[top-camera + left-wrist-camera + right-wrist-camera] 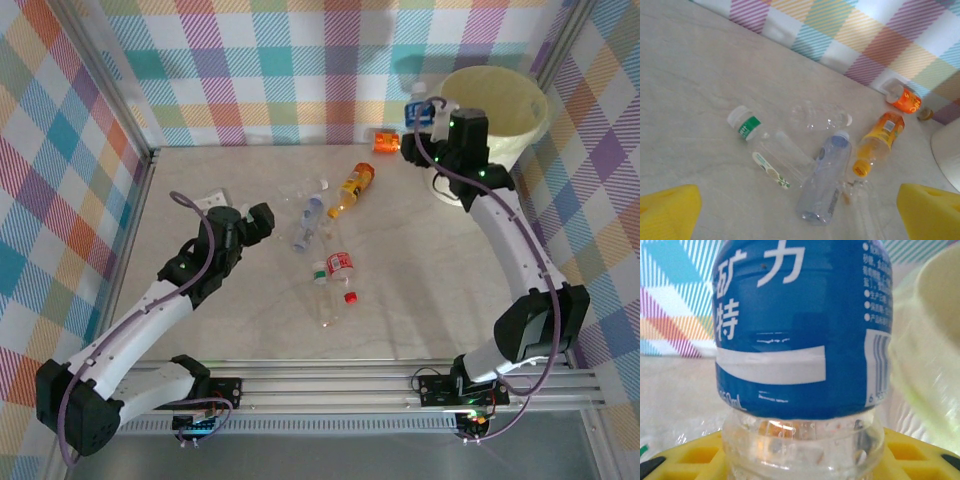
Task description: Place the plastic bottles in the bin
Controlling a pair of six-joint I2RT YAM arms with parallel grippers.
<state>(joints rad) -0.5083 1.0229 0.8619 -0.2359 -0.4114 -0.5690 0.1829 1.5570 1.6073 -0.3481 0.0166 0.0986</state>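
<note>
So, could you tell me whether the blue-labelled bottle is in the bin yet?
Out: the right gripper holds the blue-labelled bottle beside the bin, outside its rim.

Bottles clutter table centre; 2 bare lanes, left and right (near edge too); bin blocks far-right corner.

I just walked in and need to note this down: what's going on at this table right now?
Two robot arms are tidying up bottles. The right gripper is shut on a blue-labelled bottle, held up beside the bin at the far right, not yet dropped in. The left gripper hangs open above the table, holding nothing. Near it lie loose bottles, among them an orange bottle and a red-labelled bottle.
</note>
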